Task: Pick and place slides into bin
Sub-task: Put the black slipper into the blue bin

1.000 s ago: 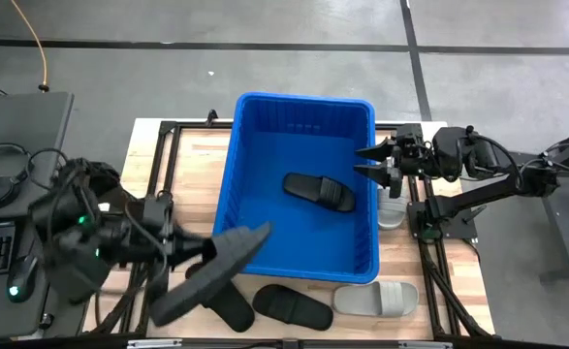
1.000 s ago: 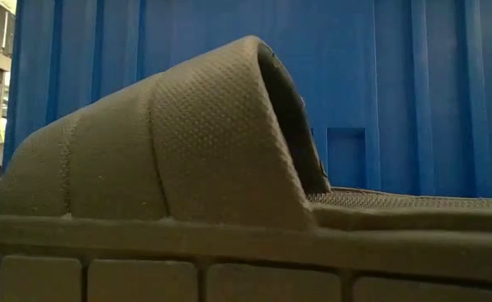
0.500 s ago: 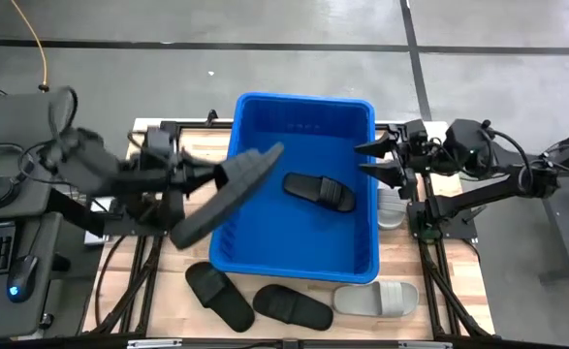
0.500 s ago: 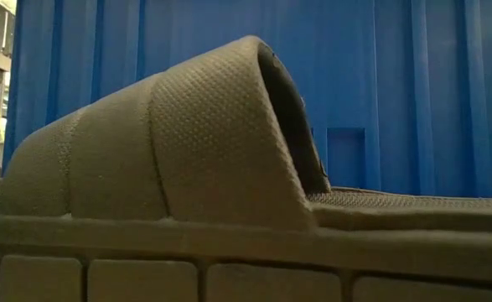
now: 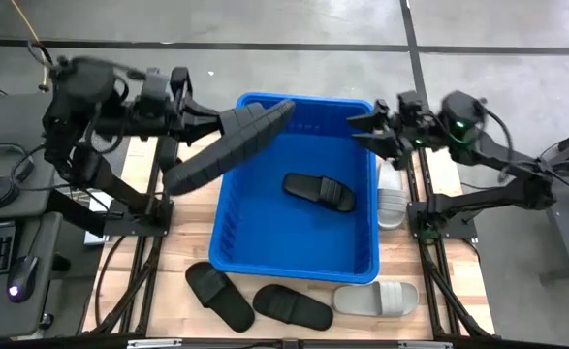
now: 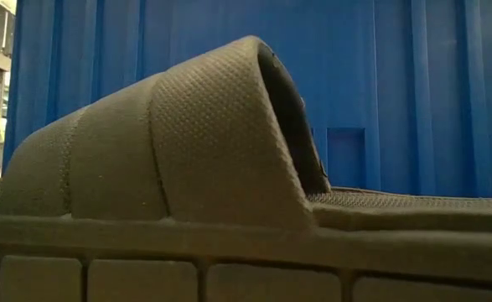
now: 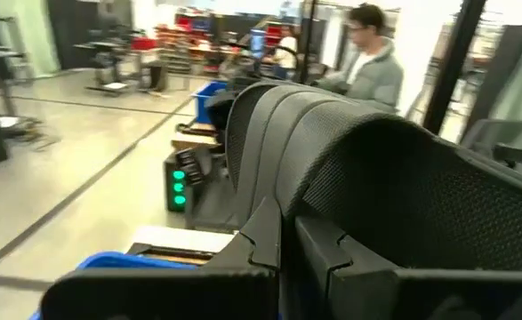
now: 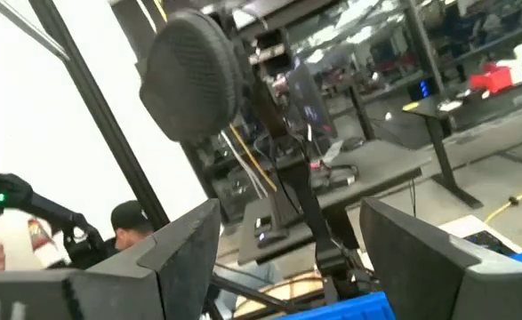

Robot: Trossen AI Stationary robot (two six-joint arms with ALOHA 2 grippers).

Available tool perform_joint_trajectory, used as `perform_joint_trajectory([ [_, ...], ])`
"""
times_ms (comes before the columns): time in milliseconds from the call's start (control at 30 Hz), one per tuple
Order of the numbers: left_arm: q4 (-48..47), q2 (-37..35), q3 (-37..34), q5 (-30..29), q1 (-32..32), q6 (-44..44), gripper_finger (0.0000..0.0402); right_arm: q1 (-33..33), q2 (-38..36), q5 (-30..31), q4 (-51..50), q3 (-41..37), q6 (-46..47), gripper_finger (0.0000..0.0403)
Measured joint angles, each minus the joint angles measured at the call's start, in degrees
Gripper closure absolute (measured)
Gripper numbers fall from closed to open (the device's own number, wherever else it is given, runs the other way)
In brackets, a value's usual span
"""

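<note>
My left gripper (image 5: pixel 216 120) is shut on a black slide (image 5: pixel 228 142) and holds it in the air over the blue bin's (image 5: pixel 228 208) far left corner. The slide's ribbed strap (image 7: pixel 332 151) fills the left wrist view. One black slide (image 5: pixel 318 191) lies flat inside the bin. My right gripper (image 5: pixel 364 133) is open and empty above the bin's far right corner; its fingers also show spread in the right wrist view (image 8: pixel 287 253). Another black slide (image 6: pixel 178 143) lies in front of the bin wall (image 6: pixel 413 84) in the low view. My left gripper pinches the slide between its two fingers (image 7: pixel 265 236), at the edge of the strap (image 7: pixel 287 200). It comes level from the table's left and lies across the slide. The slide is lifted clear and slanted: one end over the bin, the other left of it.
Two black slides (image 5: pixel 219 296) (image 5: pixel 294 306) and a grey slide (image 5: pixel 376 298) lie on the table between the bin and its near edge. A white slide (image 5: pixel 392 197) lies right of the bin. People show in the room beyond (image 7: pixel 372 53) (image 8: pixel 136 222).
My left gripper has risen and swung from the table's near left toward the far edge. It has carried the black slide, still slanted, up over the bin's far left corner. My right gripper has moved a little toward the far edge and stays open.
</note>
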Motion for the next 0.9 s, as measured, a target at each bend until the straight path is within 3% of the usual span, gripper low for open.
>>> perform_joint_trajectory([
  [333, 1.81, 0.64, 0.0, 36.51, 25.12, 1.73, 0.0401, -6.56, 14.34, -12.61, -4.57, 22.63, -7.98, 0.0142],
  [533, 3.98, 3.33, -0.07, 54.99, 34.11, 1.11, 0.0401, -7.63, 20.79, -16.13, -8.87, 34.26, -10.73, 0.0141],
  [733, 6.19, 6.88, -0.07, 63.35, 36.02, 0.97, 0.0401, -7.46, 25.87, -16.14, -15.53, 42.0, -13.12, 0.0141],
  [900, 8.7, 8.98, -0.11, 64.84, 35.95, 1.08, 0.0401, -7.25, 28.74, -18.55, -19.52, 44.96, -13.89, 0.0141],
])
